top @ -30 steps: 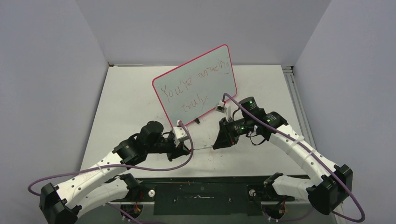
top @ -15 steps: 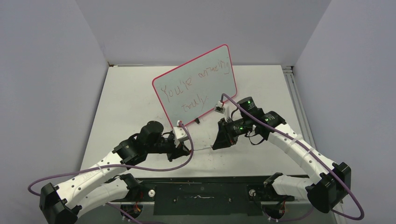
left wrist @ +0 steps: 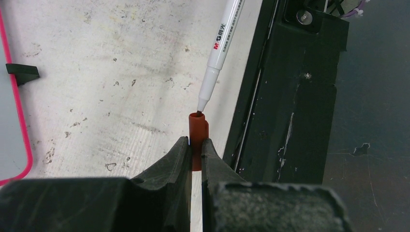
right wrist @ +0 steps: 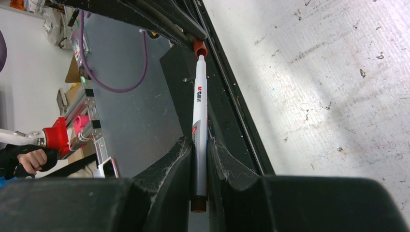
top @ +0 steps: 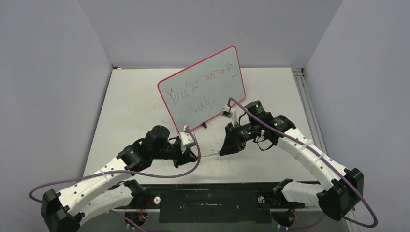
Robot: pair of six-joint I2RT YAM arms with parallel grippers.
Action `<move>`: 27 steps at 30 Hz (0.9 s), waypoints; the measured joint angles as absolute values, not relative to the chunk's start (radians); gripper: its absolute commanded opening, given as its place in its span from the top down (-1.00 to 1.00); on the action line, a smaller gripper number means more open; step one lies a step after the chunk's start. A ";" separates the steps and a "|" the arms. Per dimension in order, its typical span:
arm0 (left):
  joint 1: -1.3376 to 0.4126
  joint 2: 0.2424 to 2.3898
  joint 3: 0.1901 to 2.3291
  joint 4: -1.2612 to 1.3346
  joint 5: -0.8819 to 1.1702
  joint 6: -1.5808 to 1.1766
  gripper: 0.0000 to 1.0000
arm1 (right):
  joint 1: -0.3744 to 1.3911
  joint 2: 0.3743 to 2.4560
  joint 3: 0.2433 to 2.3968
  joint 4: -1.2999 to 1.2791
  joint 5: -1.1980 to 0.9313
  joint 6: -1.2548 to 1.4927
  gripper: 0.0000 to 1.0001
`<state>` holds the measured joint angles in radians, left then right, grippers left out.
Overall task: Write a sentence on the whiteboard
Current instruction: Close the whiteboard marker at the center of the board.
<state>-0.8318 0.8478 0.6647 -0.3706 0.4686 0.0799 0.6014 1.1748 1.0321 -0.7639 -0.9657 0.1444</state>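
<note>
Right claw [right wrist: 199, 142]: edged toward frame left since earlier frame; clamped on white marker [right wrist: 198, 92]. Left claw [left wrist: 194, 144]: clamped on red cap [left wrist: 197, 126], marker tip at its mouth.

Counts only.

- One whiteboard [top: 227, 94].
- One sentence [top: 183, 92] on the board: two lines, three words.
- One marker [left wrist: 220, 48].
- One cap [left wrist: 196, 130] (off the marker, so counted on its own).
- Two arms: left arm [top: 96, 181] and right arm [top: 309, 154].
- Two grippers: left gripper [left wrist: 194, 150] and right gripper [right wrist: 199, 145], two fingers each.
- Two purple cables, one per arm: left cable [top: 145, 175] and right cable [top: 290, 140].
- One table [top: 135, 106].
- One black clip foot [top: 205, 124] shows in the top view and one in the left wrist view (cannot tell whether it is the same one).
</note>
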 measured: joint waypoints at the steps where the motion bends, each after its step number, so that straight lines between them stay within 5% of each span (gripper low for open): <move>1: -0.832 0.848 0.664 -0.371 0.469 0.082 1.00 | 0.604 1.175 1.032 -0.764 -0.966 0.144 0.89; 27: -0.925 0.773 0.643 -0.385 0.430 0.088 1.00 | 0.664 1.201 1.032 -0.771 -0.994 0.142 0.89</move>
<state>-0.9253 0.7731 0.6434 -0.3847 0.4297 0.0875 0.6636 1.2011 1.0325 -0.7708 -0.9936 0.1425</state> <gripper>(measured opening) 0.055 0.158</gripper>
